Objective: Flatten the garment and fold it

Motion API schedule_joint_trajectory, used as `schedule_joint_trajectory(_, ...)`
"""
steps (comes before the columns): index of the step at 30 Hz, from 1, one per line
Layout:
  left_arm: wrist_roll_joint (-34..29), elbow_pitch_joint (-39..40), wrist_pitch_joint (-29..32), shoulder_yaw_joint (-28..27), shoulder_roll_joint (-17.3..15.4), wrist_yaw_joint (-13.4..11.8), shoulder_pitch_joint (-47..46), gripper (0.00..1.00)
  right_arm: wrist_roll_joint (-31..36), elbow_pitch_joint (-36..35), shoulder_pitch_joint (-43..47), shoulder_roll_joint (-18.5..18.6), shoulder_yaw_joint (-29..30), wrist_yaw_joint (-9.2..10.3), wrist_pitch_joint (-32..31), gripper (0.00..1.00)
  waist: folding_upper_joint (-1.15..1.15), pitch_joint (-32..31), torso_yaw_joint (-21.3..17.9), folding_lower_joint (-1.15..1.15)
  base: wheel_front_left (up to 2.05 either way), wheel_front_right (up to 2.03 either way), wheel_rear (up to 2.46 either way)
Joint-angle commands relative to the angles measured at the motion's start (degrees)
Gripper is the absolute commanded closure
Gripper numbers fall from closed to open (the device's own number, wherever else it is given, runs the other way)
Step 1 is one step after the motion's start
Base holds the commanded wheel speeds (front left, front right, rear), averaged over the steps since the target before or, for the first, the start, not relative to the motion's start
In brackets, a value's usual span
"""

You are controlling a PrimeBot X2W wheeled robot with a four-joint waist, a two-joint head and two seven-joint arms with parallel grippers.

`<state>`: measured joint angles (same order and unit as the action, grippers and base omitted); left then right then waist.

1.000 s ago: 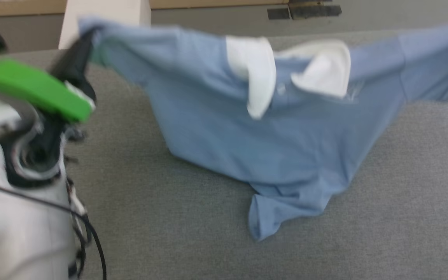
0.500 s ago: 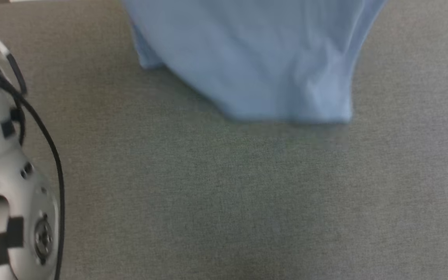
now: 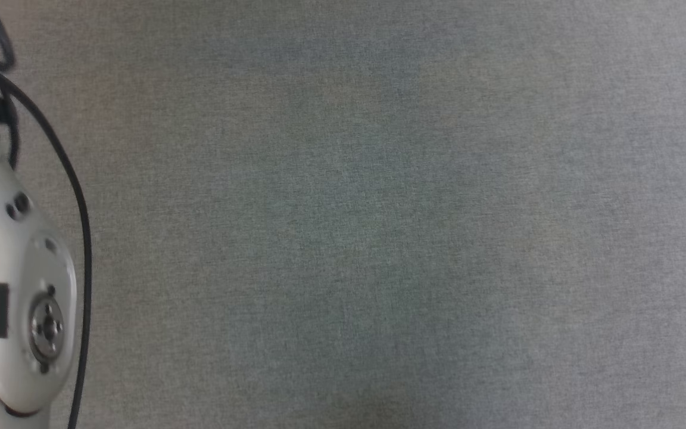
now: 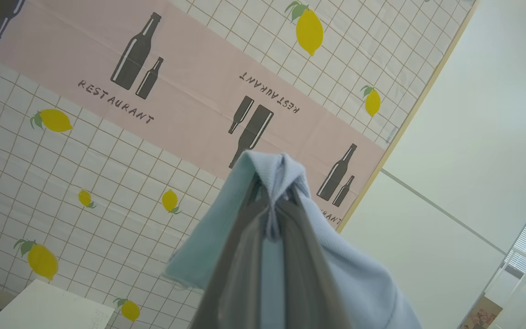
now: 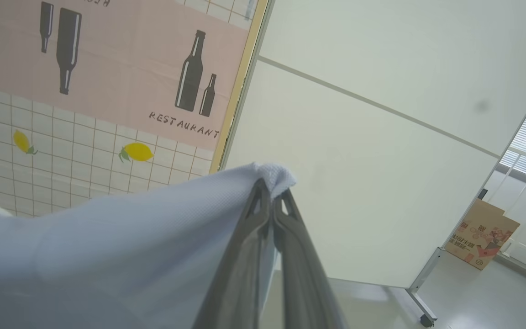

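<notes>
**Garment held aloft at two points, both tools clamped**

The left tool [image 4: 274,197] is closed on a bunched fold of the garment [image 4: 363,283]. Its two dark fingers are pressed together, and the light blue knit peaks over their tips and falls away on either side. The right tool [image 5: 270,197] is likewise clamped on an edge of the garment [image 5: 107,246], with a small tuft standing above its tips and the cloth running off in a broad, taut sheet to that view's left.

Behind both tools are a lemon-and-bottle wall covering [image 4: 107,151] and a pale partition [image 5: 359,160], which suggests the garment is raised in the air and spread between the two grips rather than lying down. In the head view the grey surface [image 3: 379,238] has the pale left forearm [image 3: 15,286] and its black cable [image 3: 78,202] over its left edge.

Handling, as a judgement: the knit looks light, soft and limp. It will drape and swing, and it will crease wherever it bunches. It appears unlikely to slip from a firm pinch. Hold it at seams, shoulders or hem corners, where the cloth is doubled, so that it hangs evenly before it is lowered flat.
</notes>
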<state>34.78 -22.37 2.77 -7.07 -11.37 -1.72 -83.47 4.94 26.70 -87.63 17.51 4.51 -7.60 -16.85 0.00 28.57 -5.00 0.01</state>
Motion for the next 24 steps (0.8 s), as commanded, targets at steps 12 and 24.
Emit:
schedule_joint_trajectory(12,-3.54,-2.13,4.57,5.39,-4.20,5.60,28.86,1.00,-13.22,3.33,24.76,1.90,-10.45,0.11,3.54,1.00,0.00,-5.32,0.67,-0.01,0.00,0.00,0.00)
schedule_joint_trajectory(24,0.35,11.39,14.29,6.08,-3.01,3.77,64.18,1.00,-21.46,-8.82,56.78,3.25,-4.04,0.11,-4.85,1.00,0.00,-15.94,1.80,-0.01,0.00,0.00,0.00)
